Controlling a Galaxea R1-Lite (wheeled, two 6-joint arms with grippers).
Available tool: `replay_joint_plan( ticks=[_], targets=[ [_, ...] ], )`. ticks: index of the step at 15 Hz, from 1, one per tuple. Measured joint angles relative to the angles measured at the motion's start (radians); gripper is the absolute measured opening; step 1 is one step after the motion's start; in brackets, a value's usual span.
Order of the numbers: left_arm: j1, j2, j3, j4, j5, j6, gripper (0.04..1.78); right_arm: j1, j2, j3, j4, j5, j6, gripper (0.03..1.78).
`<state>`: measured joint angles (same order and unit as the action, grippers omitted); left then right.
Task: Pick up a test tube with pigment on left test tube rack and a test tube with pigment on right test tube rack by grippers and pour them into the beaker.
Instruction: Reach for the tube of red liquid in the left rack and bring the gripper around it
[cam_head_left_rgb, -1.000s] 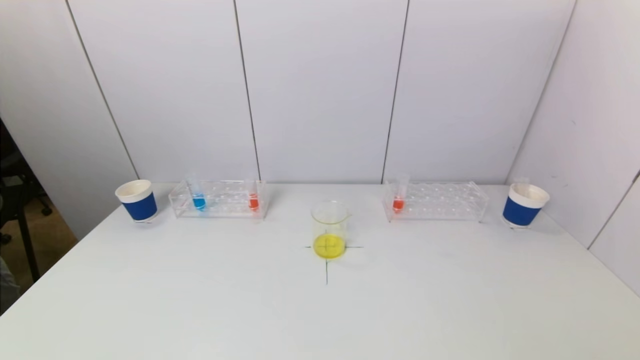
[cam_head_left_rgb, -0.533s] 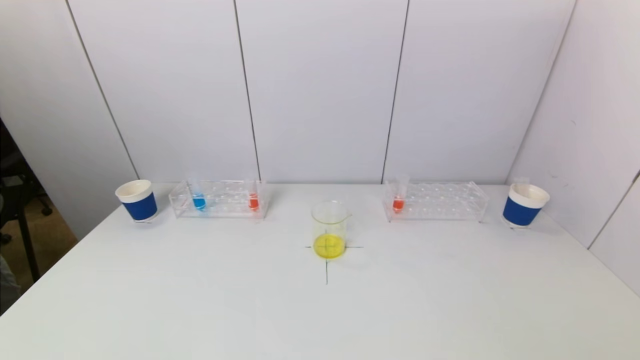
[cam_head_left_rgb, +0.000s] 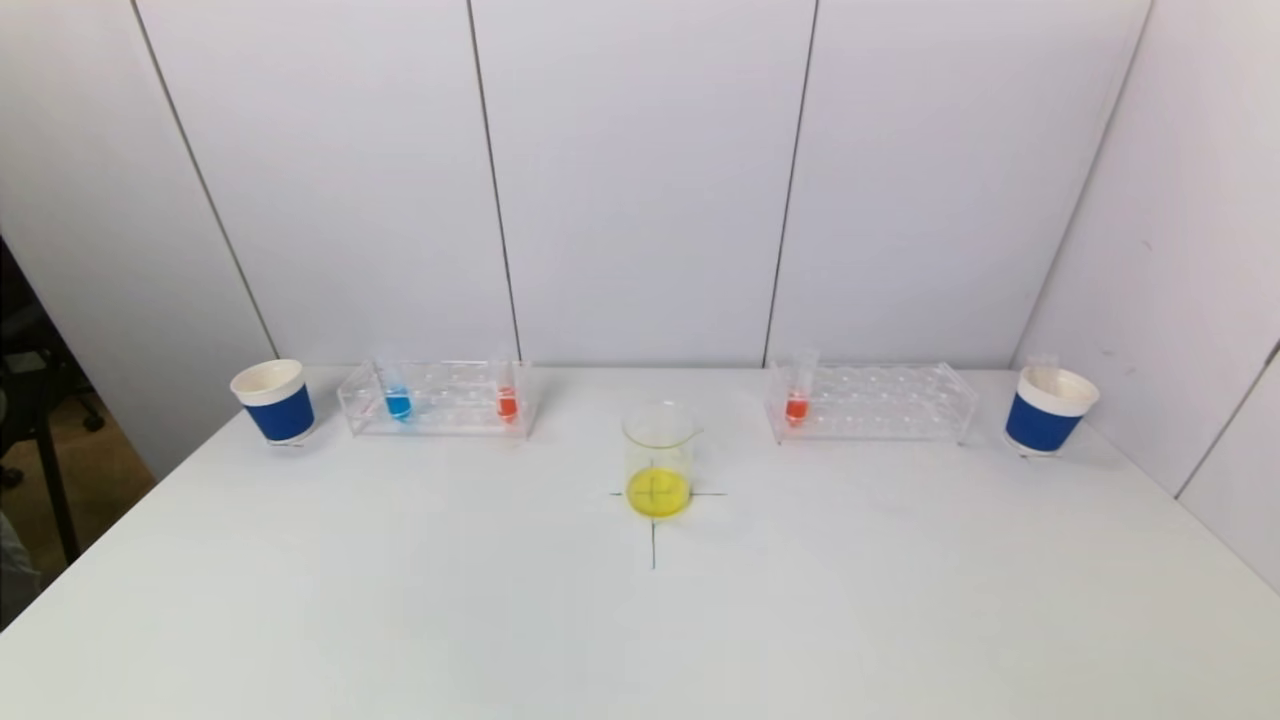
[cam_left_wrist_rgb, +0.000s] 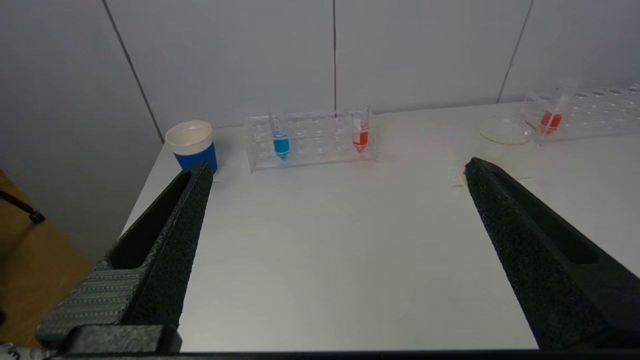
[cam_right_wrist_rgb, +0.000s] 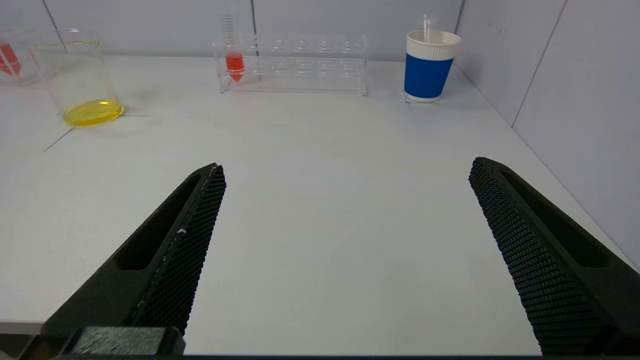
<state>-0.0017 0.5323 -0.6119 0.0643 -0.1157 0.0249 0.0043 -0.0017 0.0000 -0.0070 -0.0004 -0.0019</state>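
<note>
The left clear rack (cam_head_left_rgb: 440, 410) holds a blue-pigment tube (cam_head_left_rgb: 397, 400) and a red-pigment tube (cam_head_left_rgb: 506, 400); they also show in the left wrist view, blue tube (cam_left_wrist_rgb: 281, 142) and red tube (cam_left_wrist_rgb: 360, 136). The right clear rack (cam_head_left_rgb: 880, 405) holds one red-pigment tube (cam_head_left_rgb: 797, 402), also in the right wrist view (cam_right_wrist_rgb: 234, 64). A glass beaker (cam_head_left_rgb: 659, 460) with yellow liquid stands at the table's centre on a cross mark. My left gripper (cam_left_wrist_rgb: 335, 170) and right gripper (cam_right_wrist_rgb: 345, 167) are open and empty, well above the table's near part, outside the head view.
A blue paper cup (cam_head_left_rgb: 274, 400) stands left of the left rack. Another blue cup (cam_head_left_rgb: 1046, 410) with a clear tube in it stands right of the right rack. Walls close the back and right side; the table's left edge drops off.
</note>
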Motion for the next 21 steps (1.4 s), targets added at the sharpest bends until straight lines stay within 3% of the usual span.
replay_joint_plan(
  ticks=[7,11,17,21],
  targets=[
    [-0.001,0.352,-0.005,-0.297,-0.047,0.007,1.76,0.0,0.0,0.0,0.0,0.0,0.0,1.77],
    [-0.013,0.569,0.008,-0.502,0.027,-0.007,1.76,0.0,0.0,0.0,0.0,0.0,0.0,1.77],
    [-0.173,0.877,0.012,-0.808,0.199,-0.009,1.76,0.0,0.0,0.0,0.0,0.0,0.0,1.77],
    [-0.254,1.015,0.021,-0.953,0.234,-0.031,1.76,0.0,0.0,0.0,0.0,0.0,0.0,1.77]
  ],
)
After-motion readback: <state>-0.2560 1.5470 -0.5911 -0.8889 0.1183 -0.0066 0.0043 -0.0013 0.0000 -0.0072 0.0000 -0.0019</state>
